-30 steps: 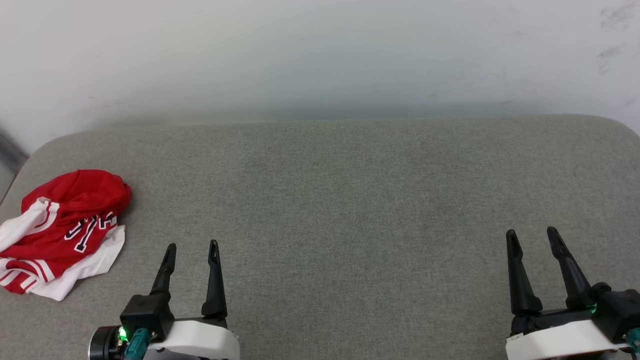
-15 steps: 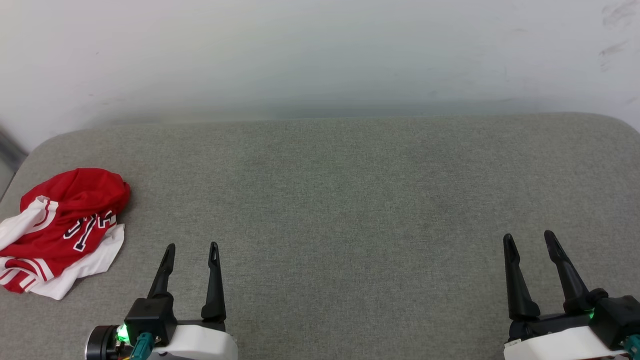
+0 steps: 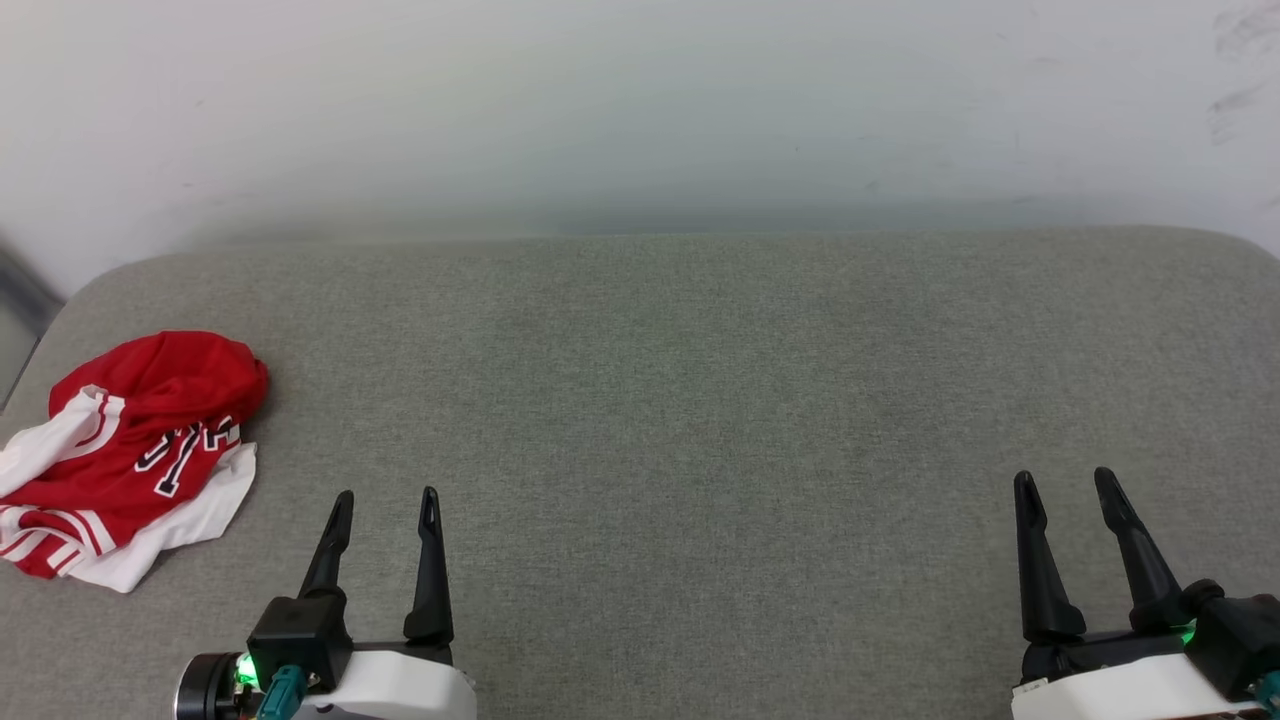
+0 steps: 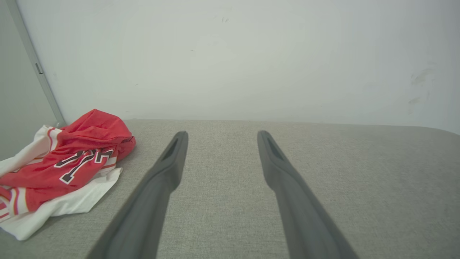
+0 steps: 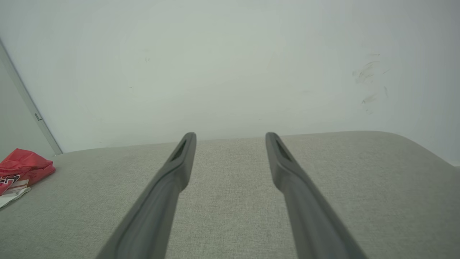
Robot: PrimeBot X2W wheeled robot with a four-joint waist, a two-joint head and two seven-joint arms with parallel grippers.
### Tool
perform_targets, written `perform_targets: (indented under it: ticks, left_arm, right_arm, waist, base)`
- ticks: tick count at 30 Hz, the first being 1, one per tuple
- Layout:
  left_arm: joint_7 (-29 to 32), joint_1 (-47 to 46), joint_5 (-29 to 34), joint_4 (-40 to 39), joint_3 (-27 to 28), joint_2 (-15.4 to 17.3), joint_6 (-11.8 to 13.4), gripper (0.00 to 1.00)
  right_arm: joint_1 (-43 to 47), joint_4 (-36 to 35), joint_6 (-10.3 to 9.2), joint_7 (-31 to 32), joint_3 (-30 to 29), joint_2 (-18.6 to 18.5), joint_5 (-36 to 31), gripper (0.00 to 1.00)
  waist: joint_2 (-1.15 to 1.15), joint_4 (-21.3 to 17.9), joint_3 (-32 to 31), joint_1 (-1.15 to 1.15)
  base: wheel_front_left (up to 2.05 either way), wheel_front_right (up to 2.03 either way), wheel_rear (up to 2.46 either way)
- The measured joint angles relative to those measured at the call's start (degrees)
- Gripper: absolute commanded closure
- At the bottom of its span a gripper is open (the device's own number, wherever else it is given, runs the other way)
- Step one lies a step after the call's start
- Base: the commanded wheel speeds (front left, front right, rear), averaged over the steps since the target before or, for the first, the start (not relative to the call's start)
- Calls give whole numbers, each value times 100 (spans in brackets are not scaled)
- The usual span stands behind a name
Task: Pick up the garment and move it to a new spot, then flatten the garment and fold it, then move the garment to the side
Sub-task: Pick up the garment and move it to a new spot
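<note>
While the garment (image 3: 140,440) is lying crumpled, left pincer (image 3: 386,494) near it and right pincer (image 3: 1062,475) beyond are gaping empty.

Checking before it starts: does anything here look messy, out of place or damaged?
The garment is crumpled in a heap near the left edge of the grey padded surface, its lettering bunched and white fabric sticking out underneath. The wall has faint dark scuffs at the upper right. Nothing looks spilled or broken.
</note>
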Motion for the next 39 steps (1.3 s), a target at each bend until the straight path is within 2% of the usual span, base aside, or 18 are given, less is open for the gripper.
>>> perform_targets:
  ticks: [12,31,39]
  left_arm:
    - [0,-55,-19,27,80,-2,4,0]
    - [-1,-118,-109,66,236,-2,25,0]
    - [0,-116,-144,85,301,-1,23,0]
  right_arm:
    - [26,-15,0,0,26,0,-5,0]
    - [29,-40,0,0,103,0,-96,0]
    - [29,-40,0,0,137,0,-123,0]
  waist:
    - [0,495,49,0]
    - [0,1915,113,0]
    - [0,2393,112,0]
  base:
    - [0,0,0]
    - [0,0,0]
    - [0,0,0]
